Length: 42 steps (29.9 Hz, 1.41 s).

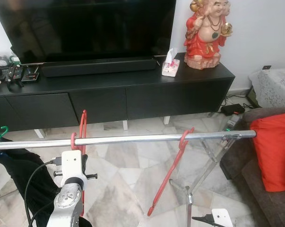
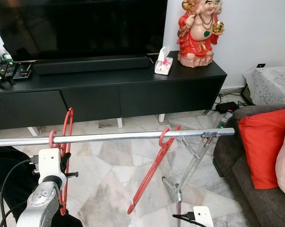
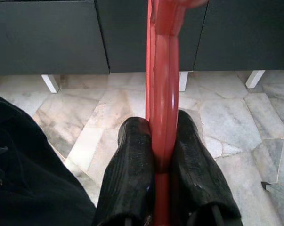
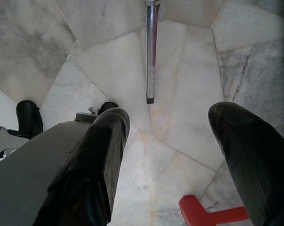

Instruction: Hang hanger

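A silver rail [image 1: 133, 138] runs across the room in front of a black TV cabinet [image 1: 133, 94]; two red hangers hook over it. The left hanger [image 1: 82, 130] hangs near the rail's left part, its hook over the bar; the left gripper [image 3: 163, 165] has its two black fingers [image 3: 130, 174] clamped on this hanger's red bar, one finger on each side, as the left wrist view shows. The right hanger [image 1: 173, 168] hooks on farther right and hangs tilted, its lower end swung toward the left above the marble floor [image 1: 128, 179]. The right gripper [image 4: 172, 141] is low at the right, pointing down at the floor with its fingers [image 4: 101, 150] wide apart and holding nothing; a leg of the rack [image 4: 151, 52] and a red hanger end [image 4: 203, 214] lie beneath it. Dark clothing [image 1: 19, 175] hangs at the rail's left end; a red cushion [image 1: 274, 151] rests on a sofa at the right; a red figurine [image 1: 206, 33] and a tissue box [image 1: 170, 66] stand on the cabinet under a television [image 1: 85, 28].
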Available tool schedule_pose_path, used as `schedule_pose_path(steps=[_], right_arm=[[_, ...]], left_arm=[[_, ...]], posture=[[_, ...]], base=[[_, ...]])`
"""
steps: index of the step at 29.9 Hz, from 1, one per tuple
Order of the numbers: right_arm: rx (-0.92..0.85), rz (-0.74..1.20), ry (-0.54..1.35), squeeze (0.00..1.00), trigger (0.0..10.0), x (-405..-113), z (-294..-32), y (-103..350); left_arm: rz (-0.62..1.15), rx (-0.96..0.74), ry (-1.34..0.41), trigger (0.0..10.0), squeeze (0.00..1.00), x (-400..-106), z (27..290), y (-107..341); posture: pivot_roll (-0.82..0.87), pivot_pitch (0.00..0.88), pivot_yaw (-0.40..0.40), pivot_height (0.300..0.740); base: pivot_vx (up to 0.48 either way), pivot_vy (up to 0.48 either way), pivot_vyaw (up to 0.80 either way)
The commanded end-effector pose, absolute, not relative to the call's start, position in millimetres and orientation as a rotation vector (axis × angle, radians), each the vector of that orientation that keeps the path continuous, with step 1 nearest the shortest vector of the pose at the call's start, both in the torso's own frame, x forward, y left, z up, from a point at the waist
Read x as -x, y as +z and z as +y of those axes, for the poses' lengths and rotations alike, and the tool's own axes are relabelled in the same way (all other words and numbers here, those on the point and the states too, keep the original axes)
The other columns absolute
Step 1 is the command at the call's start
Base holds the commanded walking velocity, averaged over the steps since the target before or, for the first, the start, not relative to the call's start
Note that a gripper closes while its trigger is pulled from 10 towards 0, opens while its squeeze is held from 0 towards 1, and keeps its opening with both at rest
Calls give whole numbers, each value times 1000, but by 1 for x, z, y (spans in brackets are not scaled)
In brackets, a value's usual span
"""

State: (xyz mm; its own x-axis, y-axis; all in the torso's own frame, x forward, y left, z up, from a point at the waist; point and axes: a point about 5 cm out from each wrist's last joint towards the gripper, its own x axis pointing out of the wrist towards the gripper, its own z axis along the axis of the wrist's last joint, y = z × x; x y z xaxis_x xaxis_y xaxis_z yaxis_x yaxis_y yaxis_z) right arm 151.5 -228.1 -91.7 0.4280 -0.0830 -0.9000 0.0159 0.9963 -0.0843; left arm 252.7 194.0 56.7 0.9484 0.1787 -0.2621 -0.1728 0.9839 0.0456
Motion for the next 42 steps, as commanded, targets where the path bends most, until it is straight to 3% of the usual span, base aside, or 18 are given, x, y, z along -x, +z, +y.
schedule_pose_path(steps=[1, 23, 35, 36, 42], right_arm=[[70, 1124, -64, 0, 10000, -152, -230, -91], [76, 1122, -57, 0, 10000, -153, -230, -91], [78, 1123, -57, 0, 10000, -153, -231, -90], [79, 1123, -55, 0, 10000, -153, -231, -90], [80, 1123, -56, 0, 10000, -152, -231, -90]], left_arm=[[239, -34, 168, 10000, 1000, -247, 195, 61], [125, -36, 137, 10000, 1000, -213, 191, 83], [29, -64, 205, 10000, 1000, -187, 197, 97], [22, -98, 209, 10000, 0, -186, 197, 100], [22, -126, 175, 10000, 0, -187, 192, 98]], posture=[[-55, 0, -22, 740], [-41, 0, -29, 740], [-34, 0, -29, 740], [-28, 0, -32, 740], [-33, 0, -29, 740]], base=[[0, 0, 0], [0, 0, 0], [0, 0, 0], [0, 0, 0], [0, 0, 0]])
